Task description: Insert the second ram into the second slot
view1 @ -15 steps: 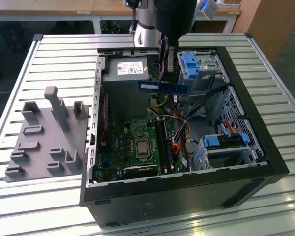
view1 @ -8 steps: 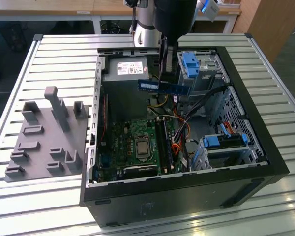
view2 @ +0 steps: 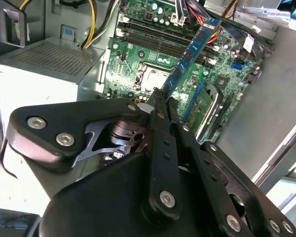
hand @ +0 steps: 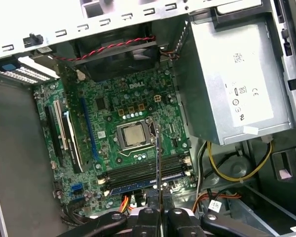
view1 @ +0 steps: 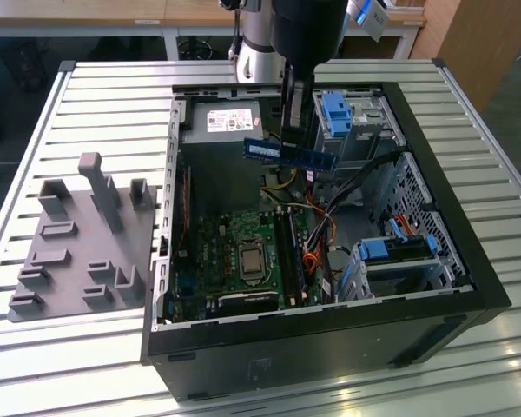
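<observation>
My gripper (view1: pixel 293 139) is shut on the second ram (view1: pixel 291 154), a thin blue board with a white label. It hangs level above the open computer case, well over the motherboard (view1: pixel 243 252). In the second wrist view the stick (view2: pixel 190 54) juts out from between the black fingers (view2: pixel 158 106). In the first wrist view it shows edge-on (hand: pixel 158 158) as a thin line over the row of black memory slots (hand: pixel 143 173). A blue stick (hand: pixel 130 186) sits in one slot of that row. I cannot tell which is the second slot.
The case walls (view1: pixel 469 261) ring the board. The silver power supply (view1: pixel 221 122) is at the back. Blue drive brackets (view1: pixel 339 113) (view1: pixel 395 250) and loose cables (view1: pixel 317 208) crowd the exterior view's right. A grey fixture plate (view1: pixel 78 243) lies outside the case.
</observation>
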Robot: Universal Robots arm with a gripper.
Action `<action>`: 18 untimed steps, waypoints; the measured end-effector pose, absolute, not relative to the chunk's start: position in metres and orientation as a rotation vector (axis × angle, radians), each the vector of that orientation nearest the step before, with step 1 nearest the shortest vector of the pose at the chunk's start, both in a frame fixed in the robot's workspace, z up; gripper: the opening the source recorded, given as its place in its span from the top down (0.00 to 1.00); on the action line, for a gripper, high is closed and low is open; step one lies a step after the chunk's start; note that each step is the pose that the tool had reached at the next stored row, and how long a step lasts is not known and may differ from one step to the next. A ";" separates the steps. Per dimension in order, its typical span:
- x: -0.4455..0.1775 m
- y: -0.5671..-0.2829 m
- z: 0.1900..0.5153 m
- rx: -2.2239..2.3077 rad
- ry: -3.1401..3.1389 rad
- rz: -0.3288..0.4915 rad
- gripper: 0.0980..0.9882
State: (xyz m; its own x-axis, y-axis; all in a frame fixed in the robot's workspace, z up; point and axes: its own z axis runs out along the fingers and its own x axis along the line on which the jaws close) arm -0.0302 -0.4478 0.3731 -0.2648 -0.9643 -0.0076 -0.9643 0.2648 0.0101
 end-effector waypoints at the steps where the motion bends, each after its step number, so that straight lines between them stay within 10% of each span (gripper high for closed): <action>1: -0.030 -0.448 0.373 1.894 -2.506 -0.020 0.96; 18: -0.030 -0.448 0.373 1.714 -2.633 -0.019 0.96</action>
State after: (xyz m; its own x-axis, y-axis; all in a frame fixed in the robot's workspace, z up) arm -0.0302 -0.4478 0.3730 -0.4044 -0.9145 -0.0067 -0.9145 0.4044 0.0098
